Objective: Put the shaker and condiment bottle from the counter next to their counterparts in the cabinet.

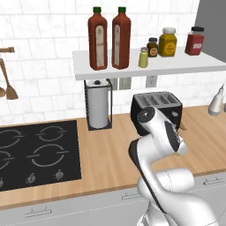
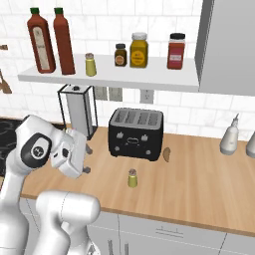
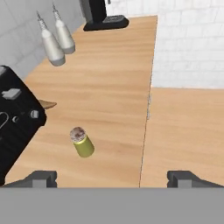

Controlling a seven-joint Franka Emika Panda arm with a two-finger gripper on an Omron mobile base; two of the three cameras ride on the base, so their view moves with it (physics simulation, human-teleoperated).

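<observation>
The shaker [image 2: 132, 178] stands upright on the wooden tabletop [image 2: 199, 179], a little in front of the black toaster [image 2: 136, 133] and apart from it. It is small and yellow-green with a grey cap. In the hand view the shaker [image 3: 81, 141] sits between the two finger tips but farther off, closer to the left one, and nothing touches it. The gripper [image 3: 113, 178] has its fingers wide apart and holds nothing. It hangs above the tabletop near the front edge, to the left of the shaker in the right base view. Up on the white shelf [image 1: 176, 66] two tall reddish-brown bottles [image 1: 109, 38] with green caps stand side by side, almost touching. Just to the right of them stands a second small yellow-green shaker [image 1: 143, 57]. Farther right on the shelf are a dark brown jar [image 1: 152, 47], a wide yellow jar [image 1: 167, 42] and a red jar [image 1: 194, 41]. A paper towel roll [image 1: 98, 104] stands under the shelf beside the black hob [image 1: 37, 154].
</observation>
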